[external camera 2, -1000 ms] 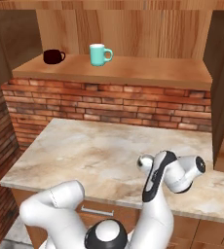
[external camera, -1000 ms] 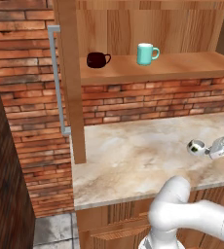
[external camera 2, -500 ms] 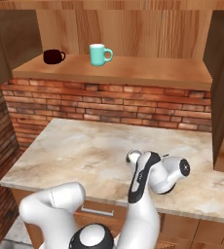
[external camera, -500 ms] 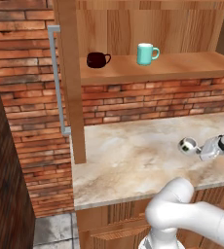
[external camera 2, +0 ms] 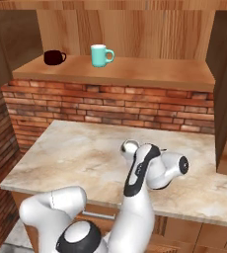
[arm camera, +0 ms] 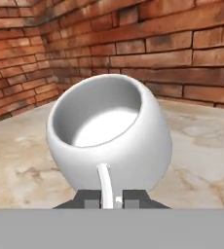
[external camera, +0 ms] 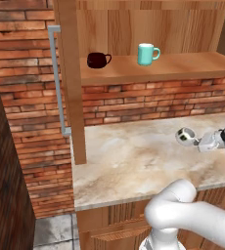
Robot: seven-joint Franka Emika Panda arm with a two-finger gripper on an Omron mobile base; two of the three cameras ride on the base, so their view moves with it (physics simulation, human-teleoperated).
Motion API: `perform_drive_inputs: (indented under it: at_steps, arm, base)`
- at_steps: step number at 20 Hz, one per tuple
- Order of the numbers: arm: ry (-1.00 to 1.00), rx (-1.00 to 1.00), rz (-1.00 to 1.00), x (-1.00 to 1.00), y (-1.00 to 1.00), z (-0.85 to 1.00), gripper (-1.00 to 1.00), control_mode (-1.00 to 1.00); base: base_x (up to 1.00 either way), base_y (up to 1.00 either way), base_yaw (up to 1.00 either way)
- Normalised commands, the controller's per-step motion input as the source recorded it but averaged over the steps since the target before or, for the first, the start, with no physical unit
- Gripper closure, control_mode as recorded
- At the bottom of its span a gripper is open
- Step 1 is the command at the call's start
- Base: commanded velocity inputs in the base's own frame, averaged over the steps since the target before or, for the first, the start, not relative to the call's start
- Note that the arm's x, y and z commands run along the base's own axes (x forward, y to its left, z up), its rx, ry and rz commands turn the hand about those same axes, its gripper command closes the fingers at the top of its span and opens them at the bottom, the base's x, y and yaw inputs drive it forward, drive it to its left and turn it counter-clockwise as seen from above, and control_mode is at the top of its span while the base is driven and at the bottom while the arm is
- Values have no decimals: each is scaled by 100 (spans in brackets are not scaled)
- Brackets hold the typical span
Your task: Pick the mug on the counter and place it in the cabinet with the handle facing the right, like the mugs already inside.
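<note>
The white mug (external camera: 185,136) hangs tilted just above the counter (external camera: 129,161), mouth turned up and back toward my gripper. My gripper (external camera: 197,142) is shut on its thin white handle (arm camera: 104,186), seen up close in the hand view between the fingertips (arm camera: 87,199). From the right base view the mug (external camera 2: 130,146) sits at the end of my hand over the counter (external camera 2: 71,153). Above, the cabinet shelf (external camera: 183,66) carries a teal mug (external camera: 146,53) and a dark maroon mug (external camera: 98,60), both with handles to the right.
The cabinet's open door (external camera: 69,88) with its grey bar handle (external camera: 58,83) juts out at the left over the counter. A red brick wall (external camera: 148,100) backs the counter. Free shelf room lies right of the teal mug (external camera 2: 99,55).
My gripper has carried the white mug leftward across the counter and slightly higher. The mugs on the shelf have not moved.
</note>
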Motion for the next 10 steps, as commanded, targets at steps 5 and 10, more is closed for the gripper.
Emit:
perform_drive_inputs:
  at_steps: [5, 10]
  arm:
    - [0, -1, 0, 0, 39, 59, 100, -100]
    - [0, -14, 0, 0, 51, 44, 100, -100]
  base:
    - [0, 0, 0]
    - [0, 0, 0]
